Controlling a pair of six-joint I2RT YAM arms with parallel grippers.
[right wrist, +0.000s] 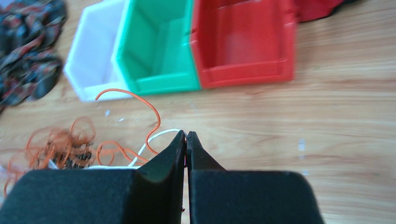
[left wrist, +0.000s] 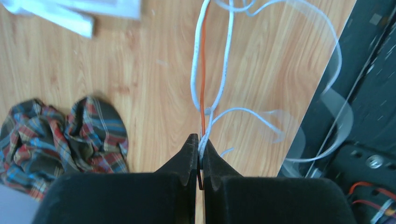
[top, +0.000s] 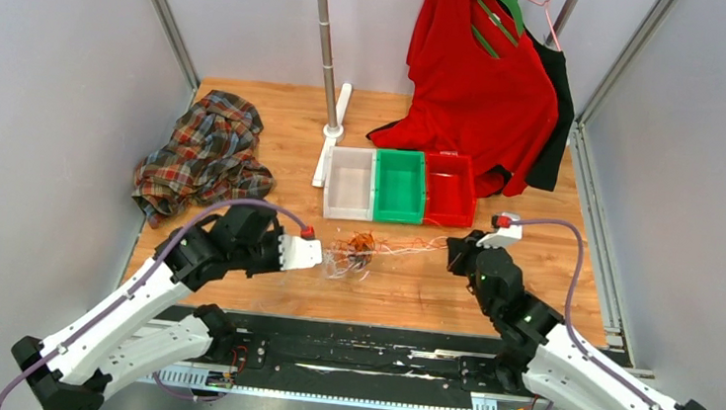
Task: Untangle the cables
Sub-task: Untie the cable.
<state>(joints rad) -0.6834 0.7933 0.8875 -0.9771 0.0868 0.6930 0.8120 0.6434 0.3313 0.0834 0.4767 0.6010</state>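
Cables (top: pixel 355 252) seen bunched in one orange-and-white tangle held above table (top: pixel 531 279), between two arms, just before three bins (white bin (top: pixel 349 182), green bin (top: pixel 400 183), red bin (top: pixel 450 188)). Left gripper (left wrist: pixel 200 140) clamped shut on white and orange strands. Right gripper (right wrist: pixel 186 136) pinched shut on white strand stretched from tangle. Separation judged barely begun: few strands drawn out, knot not yet undone, nothing sorted. One plaid shirt (top: pixel 205 152) left crumpled aside.
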